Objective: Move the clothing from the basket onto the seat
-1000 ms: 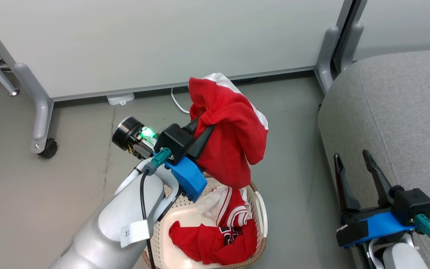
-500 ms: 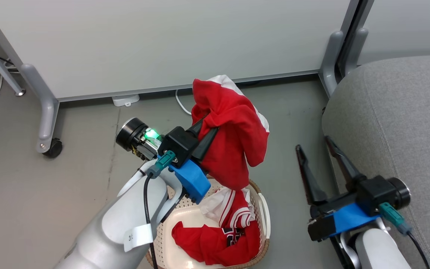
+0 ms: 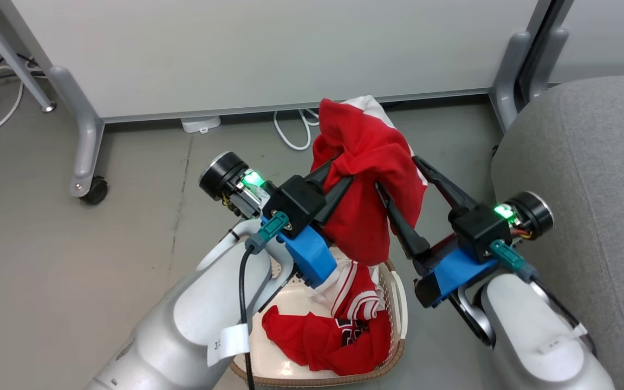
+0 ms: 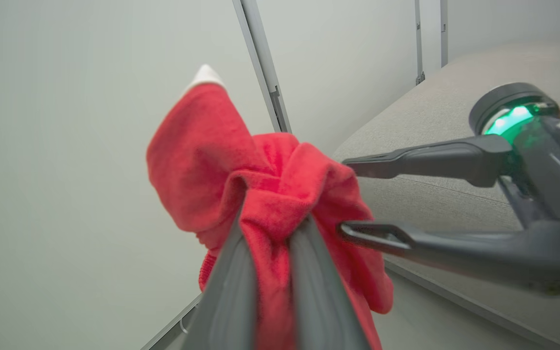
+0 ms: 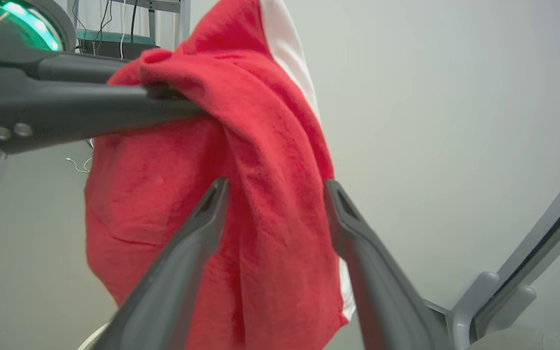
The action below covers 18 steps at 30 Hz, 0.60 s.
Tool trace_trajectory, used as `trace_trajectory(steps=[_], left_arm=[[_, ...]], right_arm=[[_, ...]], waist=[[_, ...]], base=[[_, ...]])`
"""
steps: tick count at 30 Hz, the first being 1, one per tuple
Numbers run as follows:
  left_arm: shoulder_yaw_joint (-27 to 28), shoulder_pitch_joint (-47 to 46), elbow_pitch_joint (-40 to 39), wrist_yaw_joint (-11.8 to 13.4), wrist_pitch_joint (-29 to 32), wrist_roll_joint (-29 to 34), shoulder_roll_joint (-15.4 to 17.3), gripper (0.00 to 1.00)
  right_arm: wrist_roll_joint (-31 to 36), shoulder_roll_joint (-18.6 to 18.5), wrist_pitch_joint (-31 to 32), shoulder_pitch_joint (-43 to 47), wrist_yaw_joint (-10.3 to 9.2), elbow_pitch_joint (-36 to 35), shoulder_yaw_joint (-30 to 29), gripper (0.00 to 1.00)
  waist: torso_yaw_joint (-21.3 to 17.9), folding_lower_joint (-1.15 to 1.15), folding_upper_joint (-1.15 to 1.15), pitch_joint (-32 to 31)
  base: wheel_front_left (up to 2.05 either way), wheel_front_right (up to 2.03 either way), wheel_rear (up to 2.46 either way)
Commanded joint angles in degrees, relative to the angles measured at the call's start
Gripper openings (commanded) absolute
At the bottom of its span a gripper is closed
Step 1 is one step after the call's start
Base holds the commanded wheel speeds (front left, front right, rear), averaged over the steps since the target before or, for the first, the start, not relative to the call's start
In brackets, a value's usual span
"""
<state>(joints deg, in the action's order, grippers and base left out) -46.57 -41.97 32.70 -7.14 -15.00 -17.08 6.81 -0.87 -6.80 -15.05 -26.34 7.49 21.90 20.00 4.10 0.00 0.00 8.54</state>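
While left claw [image 3: 343,169] pinches clothing [image 3: 366,143] | arm tag [image 3: 228,342] unreadable

Head camera high, facing down, wrist cameras close, all sharing the clothing [image 3: 363,157]

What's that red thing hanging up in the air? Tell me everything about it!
It is a soft, bright red garment with a white panel, bunched and crumpled. The left gripper pinches its upper part with shut jaws, so it hangs above the basket. The right gripper has open jaws on either side of a hanging fold.
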Motion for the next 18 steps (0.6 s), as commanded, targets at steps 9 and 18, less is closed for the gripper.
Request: trace_trajectory(steps=[9, 18], left_arm=[[-2.2, -1.6, -1.2, -0.3, -0.3, 0.2, -1.3, 0.00], [-2.9, -1.6, -1.3, -0.4, -0.3, -0.4, -0.9, 0.00]], right_arm=[[2.0, 0.0, -0.2, -7.6, 0.01, 8.5, 1.4, 1.00], [0.3, 1.3, -0.2, -8.7, 0.01, 10.6, 1.1, 0.00]], waist=[[1.6, 0.00, 0.00, 1.3], [1.7, 0.00, 0.00, 1.4]], base=[[0.00, 0.00, 0.00], [0.00, 0.00, 0.00]])
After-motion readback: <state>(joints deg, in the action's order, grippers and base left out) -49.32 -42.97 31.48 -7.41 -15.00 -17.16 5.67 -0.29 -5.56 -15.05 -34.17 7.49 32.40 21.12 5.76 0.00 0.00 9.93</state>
